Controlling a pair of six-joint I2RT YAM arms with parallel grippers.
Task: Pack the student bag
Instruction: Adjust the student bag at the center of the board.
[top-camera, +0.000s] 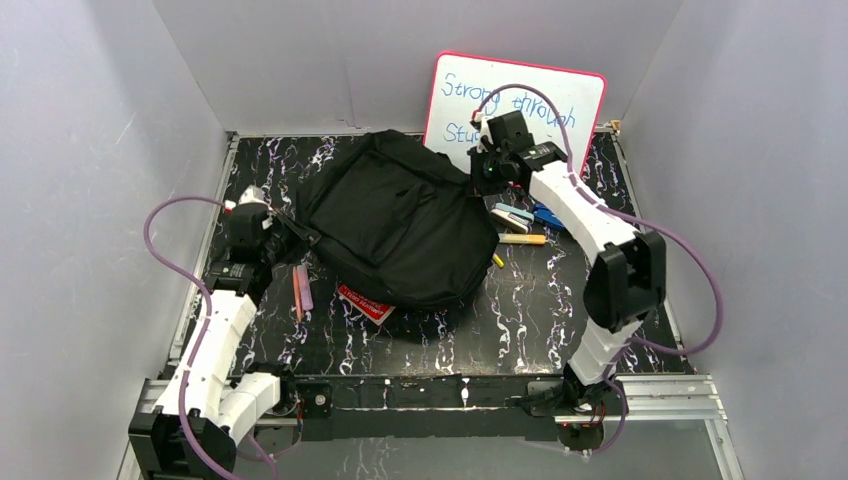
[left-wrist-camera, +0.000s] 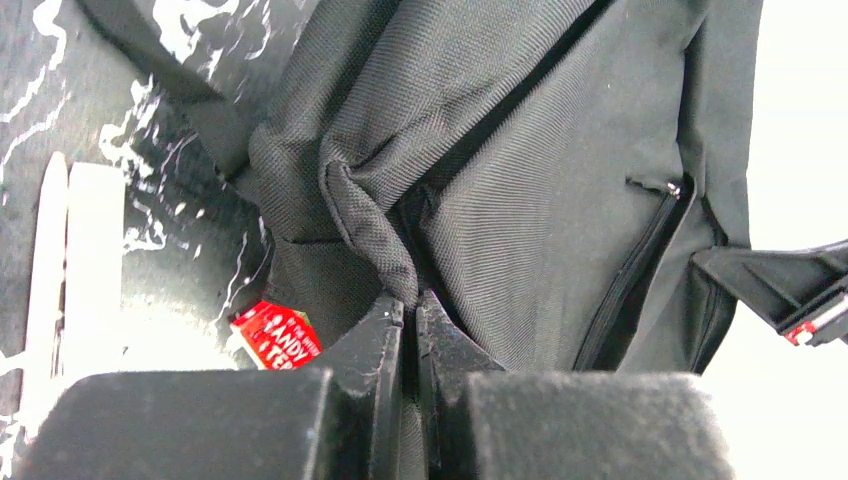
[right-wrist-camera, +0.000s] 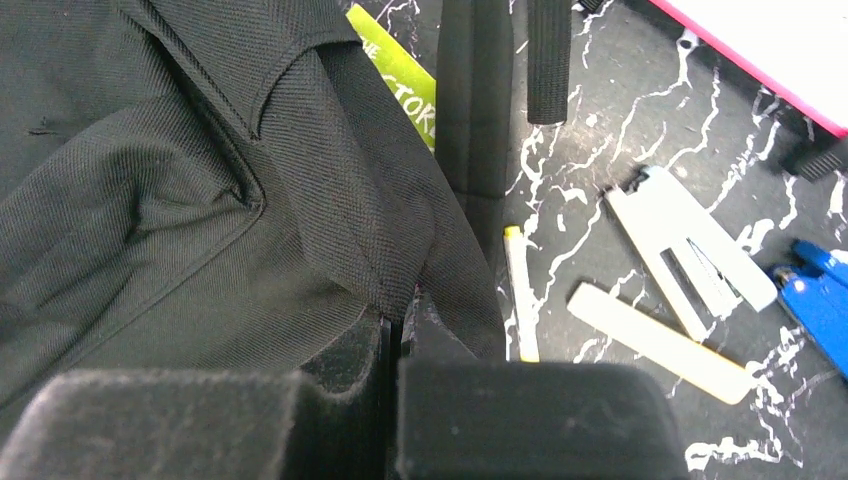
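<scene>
**Limp bag pinched at two edges**

The left gripper (left-wrist-camera: 410, 300) is clamped on a fold of fabric at the nine o'clock edge of the student bag (top-camera: 395, 225). The bag is held up over mid-table, soft and probably light. It will likely sag and bunch, so stitched seams offer the surest hold. At its two o'clock corner, the right gripper (right-wrist-camera: 400, 322) pinches fabric too.

We note a black, white-veined bench (top-camera: 520, 320) beneath the student bag (top-camera: 395, 220), a red packet (top-camera: 365, 303) at its near edge, pens (top-camera: 302, 288) to its left and markers (top-camera: 522, 239) to its right.
</scene>
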